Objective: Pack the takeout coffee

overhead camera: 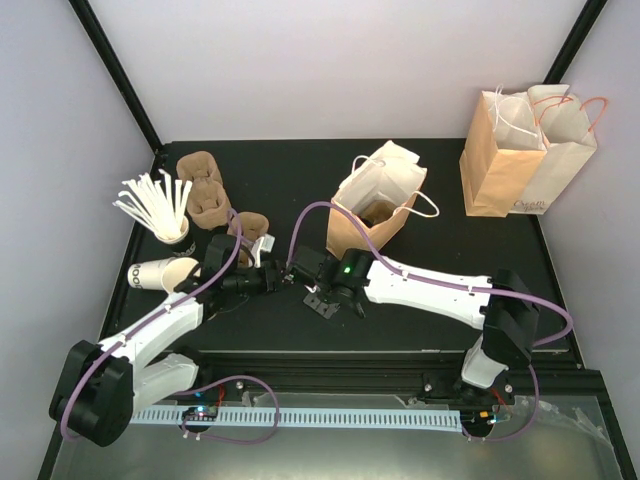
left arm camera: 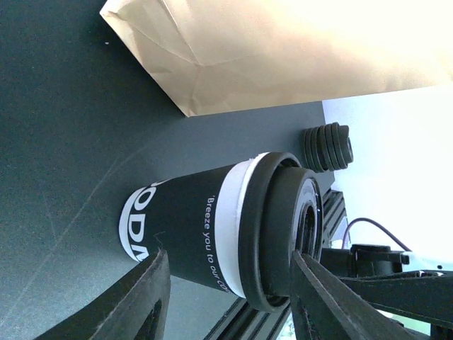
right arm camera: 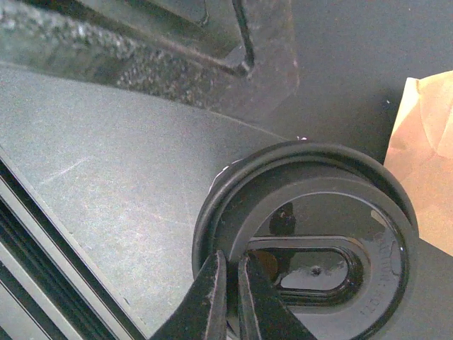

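The takeout coffee (left arm camera: 191, 227) is seen upright on the worktop (left arm camera: 64, 142), just beyond the tips of the left hand (left arm camera: 228, 255). That hand's fingers are held apart, and contact with the cup cannot be made out. The right hand (right arm camera: 230, 261) is closed, finger against finger, with its tips set on the lid (right arm camera: 237, 202) directly beneath it. From overhead the cup is hidden between both hands. Beyond the cup, a paper bag (left arm camera: 283, 49) is cut off by the frame.

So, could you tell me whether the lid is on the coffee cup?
On: the black lid sits snugly over the top of the takeout coffee.
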`<state>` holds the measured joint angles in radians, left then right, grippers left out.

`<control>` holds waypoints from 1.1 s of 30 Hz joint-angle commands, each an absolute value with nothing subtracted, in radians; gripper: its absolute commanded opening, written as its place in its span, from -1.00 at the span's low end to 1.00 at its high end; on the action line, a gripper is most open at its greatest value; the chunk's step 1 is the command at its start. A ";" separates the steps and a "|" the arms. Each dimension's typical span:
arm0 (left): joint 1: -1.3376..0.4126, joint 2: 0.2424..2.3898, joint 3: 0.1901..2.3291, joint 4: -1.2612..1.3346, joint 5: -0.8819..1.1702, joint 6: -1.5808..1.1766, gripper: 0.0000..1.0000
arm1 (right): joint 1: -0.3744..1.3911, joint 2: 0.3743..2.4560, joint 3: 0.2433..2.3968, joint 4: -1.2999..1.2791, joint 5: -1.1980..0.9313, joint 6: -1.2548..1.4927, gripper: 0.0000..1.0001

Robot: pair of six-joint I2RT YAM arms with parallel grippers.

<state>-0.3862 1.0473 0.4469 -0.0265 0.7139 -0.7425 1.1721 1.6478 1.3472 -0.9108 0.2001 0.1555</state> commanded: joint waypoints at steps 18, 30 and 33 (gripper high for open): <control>-0.379 1.028 0.450 -0.015 0.733 -0.697 0.38 | 1.173 1.453 1.347 -0.834 0.217 0.177 0.97; -0.379 0.968 0.441 -0.022 0.750 -0.647 0.57 | 1.164 1.189 1.125 -0.660 0.519 0.407 1.00; -0.382 0.936 0.435 -0.021 0.753 -0.611 0.59 | 1.162 1.123 1.036 -0.584 0.581 0.452 1.00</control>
<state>-0.3862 0.9817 0.4408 -0.0227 0.7269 -0.6781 1.1656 1.1969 1.1202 -0.6899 0.4385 0.3336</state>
